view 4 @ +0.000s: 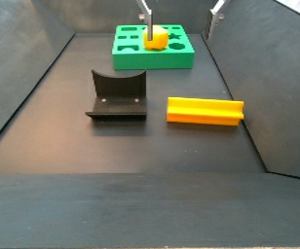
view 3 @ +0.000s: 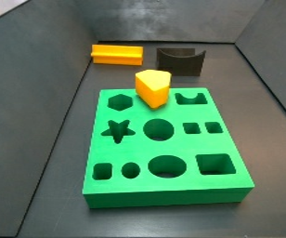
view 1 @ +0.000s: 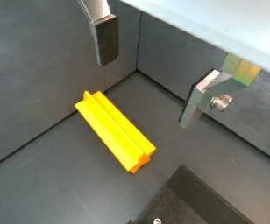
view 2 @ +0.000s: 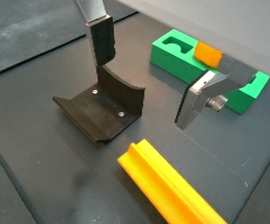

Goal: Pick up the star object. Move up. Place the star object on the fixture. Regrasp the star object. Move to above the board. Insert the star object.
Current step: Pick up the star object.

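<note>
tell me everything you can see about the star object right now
The star object is an orange-yellow bar, plastic by its look, with lengthwise ridges and grooves along it. It lies flat on the dark floor, beside the fixture without touching it, well away from the green board. Nothing holds it: the end effector is above it, open, its fingers clear of the bar. Its star-shaped end face is not plainly visible in any view.
</note>
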You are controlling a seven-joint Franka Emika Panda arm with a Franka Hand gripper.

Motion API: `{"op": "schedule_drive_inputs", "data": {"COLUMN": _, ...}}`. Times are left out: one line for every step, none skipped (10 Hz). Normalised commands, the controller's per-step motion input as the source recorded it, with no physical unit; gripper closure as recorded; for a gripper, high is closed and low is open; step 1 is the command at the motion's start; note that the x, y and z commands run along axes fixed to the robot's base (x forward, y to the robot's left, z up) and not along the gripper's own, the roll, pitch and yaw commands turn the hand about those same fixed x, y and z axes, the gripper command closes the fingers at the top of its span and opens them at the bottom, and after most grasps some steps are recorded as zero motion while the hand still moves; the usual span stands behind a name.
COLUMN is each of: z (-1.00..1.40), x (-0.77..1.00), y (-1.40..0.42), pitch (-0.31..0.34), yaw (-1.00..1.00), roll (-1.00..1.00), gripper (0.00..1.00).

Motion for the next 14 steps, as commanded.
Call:
{"op": "schedule_drive_inputs", "data": {"z": -0.03, "x": 0.0, "y": 0.13, "pitch": 0.019, "yaw": -0.19, "roll": 0.05, "gripper": 0.0}}
{"op": "schedule_drive_inputs", "data": {"z": -0.09, "x": 0.0, "y": 0.14, "pitch": 0.007, "yaw": -0.8, "roll": 0.05, "gripper": 0.0}}
{"op": "schedule_drive_inputs", "data": {"z": -0.09, "x": 0.0, "y": 0.0, "pitch": 0.0, "yaw": -1.0, "roll": 0.03, "gripper": 0.0}}
{"op": "schedule_drive_inputs", "data": {"z": -0.1, "x": 0.0, "y": 0.0, "pitch": 0.0, "yaw": -1.0, "roll": 0.03, "gripper": 0.0}}
{"op": "schedule_drive_inputs", "data": {"z": -0.11, "x": 0.0, "y": 0.0, "pitch": 0.0, "yaw": -1.0, "roll": 0.02, "gripper": 0.0}}
{"op": "schedule_drive_inputs", "data": {"z": -0.13, "x": 0.0, "y": 0.0, "pitch": 0.0, "yaw": -1.0, "roll": 0.01, "gripper": 0.0}}
{"op": "schedule_drive_inputs", "data": {"z": -0.14, "x": 0.0, "y": 0.0, "pitch": 0.0, "yaw": -1.0, "roll": 0.01, "gripper": 0.0}}
{"op": "schedule_drive_inputs", "data": {"z": -0.21, "x": 0.0, "y": 0.0, "pitch": 0.0, "yaw": -1.0, "roll": 0.0, "gripper": 0.0}}
{"op": "schedule_drive_inputs", "data": {"z": -0.25, "x": 0.0, "y": 0.0, "pitch": -0.007, "yaw": -1.0, "roll": 0.0, "gripper": 0.0}}
{"op": "schedule_drive_inputs", "data": {"z": -0.25, "x": 0.0, "y": 0.0, "pitch": -0.009, "yaw": -1.0, "roll": 0.0, "gripper": 0.0}}
{"op": "schedule_drive_inputs", "data": {"z": -0.25, "x": 0.0, "y": 0.0, "pitch": -0.01, "yaw": -1.0, "roll": 0.0, "gripper": 0.0}}
{"op": "schedule_drive_inputs", "data": {"z": -0.27, "x": 0.0, "y": 0.0, "pitch": -0.021, "yaw": -1.0, "roll": 0.0, "gripper": 0.0}}
{"op": "schedule_drive_inputs", "data": {"z": -0.31, "x": 0.0, "y": 0.0, "pitch": -0.02, "yaw": -1.0, "roll": 0.0, "gripper": 0.0}}
{"op": "schedule_drive_inputs", "data": {"z": -0.41, "x": 0.0, "y": 0.0, "pitch": -0.021, "yaw": -1.0, "roll": 0.0, "gripper": 0.0}}
